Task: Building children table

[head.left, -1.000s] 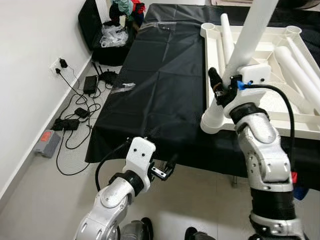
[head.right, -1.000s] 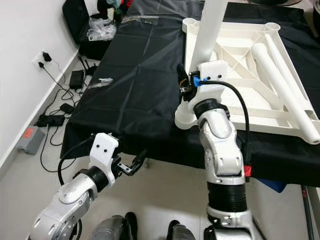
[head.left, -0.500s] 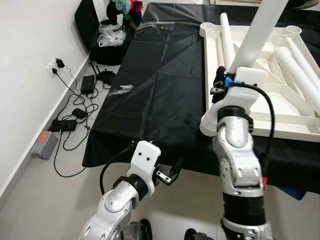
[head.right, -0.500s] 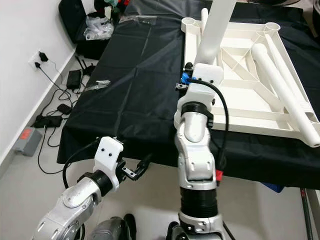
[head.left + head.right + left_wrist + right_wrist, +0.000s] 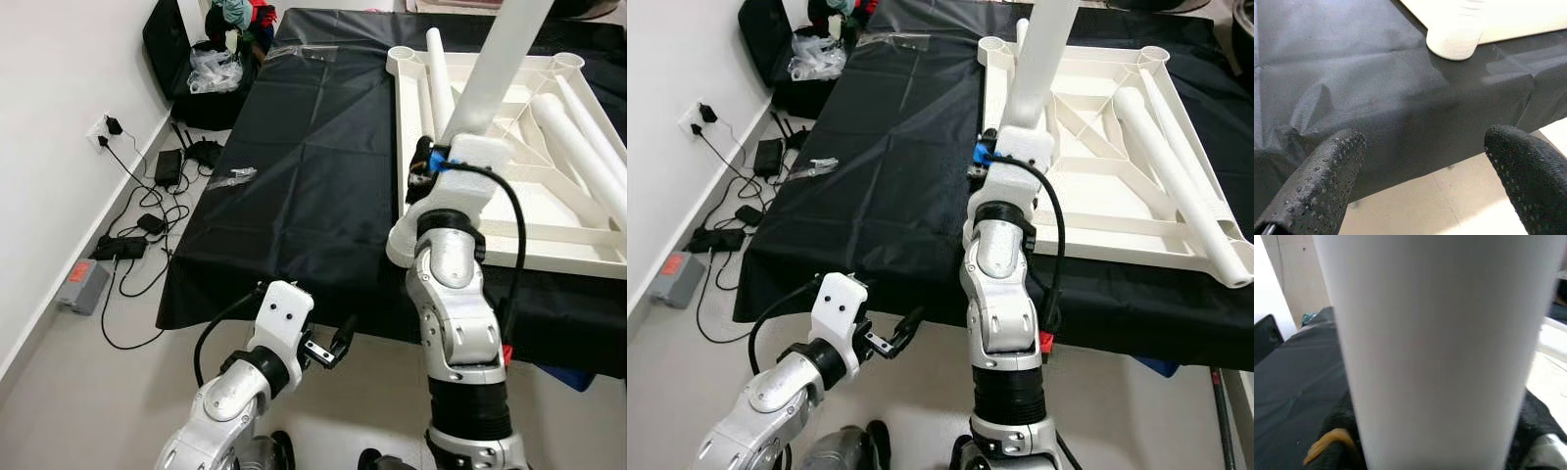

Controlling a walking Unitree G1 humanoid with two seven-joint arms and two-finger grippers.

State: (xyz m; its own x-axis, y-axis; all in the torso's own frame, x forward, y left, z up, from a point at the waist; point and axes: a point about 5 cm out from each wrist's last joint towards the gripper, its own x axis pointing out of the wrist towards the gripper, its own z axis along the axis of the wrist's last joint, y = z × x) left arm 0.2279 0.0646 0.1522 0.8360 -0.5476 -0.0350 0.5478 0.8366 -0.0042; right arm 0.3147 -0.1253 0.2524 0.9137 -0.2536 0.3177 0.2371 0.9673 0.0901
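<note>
White plastic leg (image 5: 495,69) stands upright in my right gripper (image 5: 428,168), fingers clamped round it, over the upturned tabletop's (image 5: 509,171) near-left corner socket at about 1 o'clock, probably to seat it, though the joint is hidden. Left gripper (image 5: 333,346), wide open and empty, idles at 7 o'clock below the black cloth (image 5: 304,147).

The robot's silver left arm reached forward and low, its white wrist block bent inward, and the left gripper (image 5: 335,345) hung with its two black textured fingers (image 5: 1327,171) spread wide apart, touching nothing. The silver right arm stood nearly vertical, forearm raised, and the right gripper (image 5: 427,168) at its top was clamped around a white cylindrical plastic table leg (image 5: 502,59).
</note>
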